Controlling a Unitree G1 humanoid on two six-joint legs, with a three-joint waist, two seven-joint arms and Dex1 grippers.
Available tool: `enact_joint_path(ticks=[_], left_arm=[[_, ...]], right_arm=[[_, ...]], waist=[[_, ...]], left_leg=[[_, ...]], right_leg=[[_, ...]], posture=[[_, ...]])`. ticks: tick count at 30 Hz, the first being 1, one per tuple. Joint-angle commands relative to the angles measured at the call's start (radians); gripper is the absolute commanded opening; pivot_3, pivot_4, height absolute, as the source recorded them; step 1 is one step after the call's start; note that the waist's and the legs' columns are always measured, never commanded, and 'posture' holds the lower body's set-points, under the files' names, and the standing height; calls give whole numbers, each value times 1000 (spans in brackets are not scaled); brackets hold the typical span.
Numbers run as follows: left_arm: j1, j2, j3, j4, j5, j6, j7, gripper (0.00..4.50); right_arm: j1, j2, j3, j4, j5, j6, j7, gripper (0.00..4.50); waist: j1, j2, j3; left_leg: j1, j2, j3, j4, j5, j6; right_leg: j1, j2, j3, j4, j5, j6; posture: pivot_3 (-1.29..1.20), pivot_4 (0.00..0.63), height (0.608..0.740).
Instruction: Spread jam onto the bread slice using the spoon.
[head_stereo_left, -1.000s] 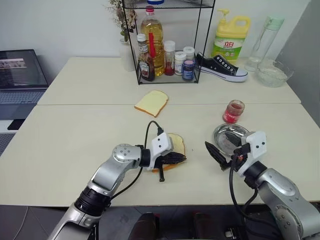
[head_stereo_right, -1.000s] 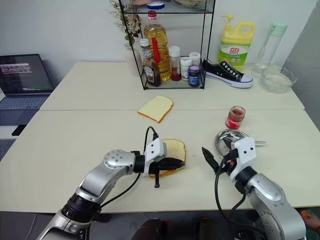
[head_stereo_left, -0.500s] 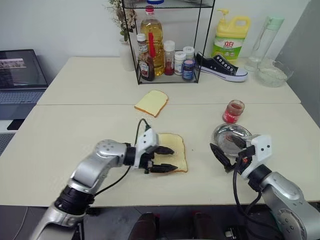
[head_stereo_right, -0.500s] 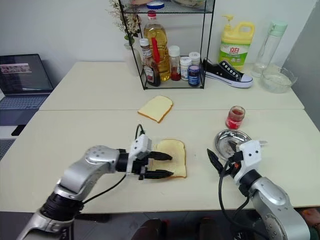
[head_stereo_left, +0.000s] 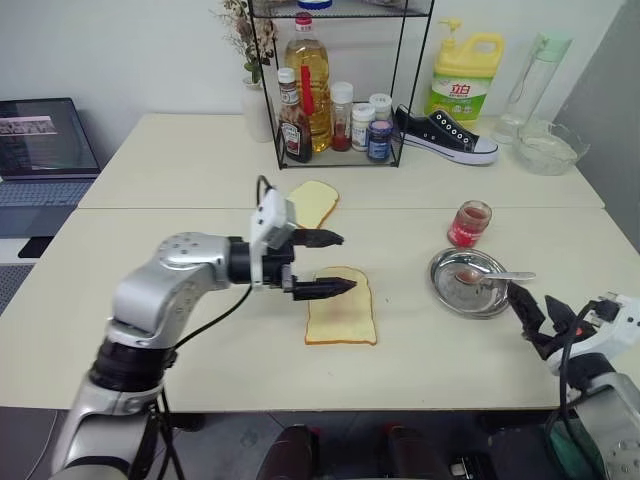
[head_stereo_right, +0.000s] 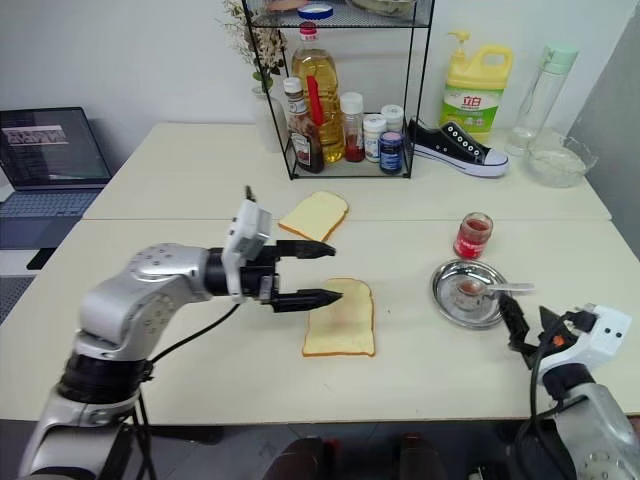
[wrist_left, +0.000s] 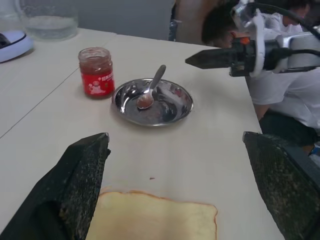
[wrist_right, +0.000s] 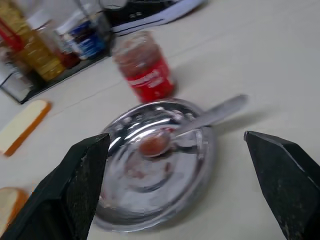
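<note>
Spoon (head_stereo_left: 484, 276) lies released in the steel dish (head_stereo_left: 447, 290), jam (wrist_left: 145, 102) in its bowl, while both empty grippers, left (head_stereo_left: 334, 262) over bread slice (head_stereo_left: 341, 311) and right (head_stereo_left: 539, 318), gape wide

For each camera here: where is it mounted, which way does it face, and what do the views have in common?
Left and right eye views: on the head, looking forward and down over the table; both arms show, left gripper open above the bread slice, right gripper open near the steel dish.
Left wrist view: along its own fingers toward the dish, spoon, jam jar and the right gripper.
Right wrist view: along its own fingers at the dish, spoon and jar.
Shared: dish, spoon and jar.
</note>
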Motion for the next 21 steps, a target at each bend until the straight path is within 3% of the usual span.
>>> enact_joint_path(ticks=[1, 9, 21], left_arm=[[-15, -23, -23, -12, 22, -47, 1, 4480], [-8, -19, -30, -9, 37, -62, -14, 4480], [17, -15, -30, -43, 33, -47, -2, 4480]], right_arm=[[-78, 10, -40, 121, 68, -36, 8, 4500], [-262, 0, -124, 390, 241, -51, 17, 4500], [-390, -49, -86, 582, 201, -66, 74, 4500]], waist=[[-4, 1, 0], [-18, 2, 1], [-21, 3, 1]], left_leg=[[0, 0, 0, 0, 0, 0], [0, 0, 1, -1, 0, 0], [0, 1, 2, -1, 0, 0]], right_leg=[[0, 0, 0, 0, 0, 0], [-1, 0, 0, 0, 0, 0], [-1, 0, 1, 0, 0, 0]], posture=[[0, 150, 740], [0, 150, 740], [0, 150, 740]])
